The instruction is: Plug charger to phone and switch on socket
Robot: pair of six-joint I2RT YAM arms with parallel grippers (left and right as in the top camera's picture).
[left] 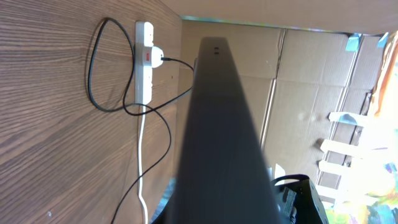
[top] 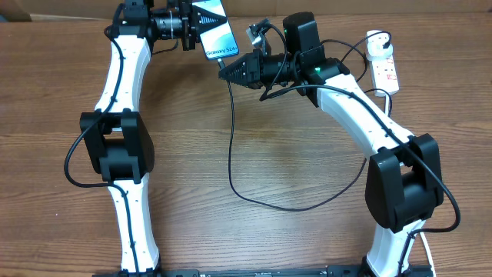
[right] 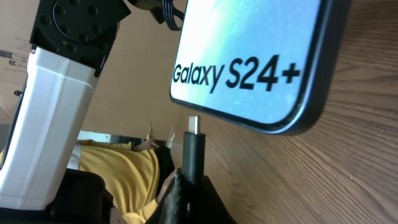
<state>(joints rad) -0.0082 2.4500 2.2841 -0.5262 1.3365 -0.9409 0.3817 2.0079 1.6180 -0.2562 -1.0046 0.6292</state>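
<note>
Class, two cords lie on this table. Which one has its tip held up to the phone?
The thin black charger cable; the thicker white cord only trails from the power strip.

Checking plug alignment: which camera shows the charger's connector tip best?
Right wrist: the connector tip is large and sharp, right at the phone bottom edge. Overhead shows it as a speck at the right tool. Left wrist shows only charger cable by the socket.

The phone (right: 249, 56) looks glossy, the charger (right: 193, 155) matt black, the table (top: 192, 154) grained wood, the socket (top: 387, 69) white plastic.
</note>
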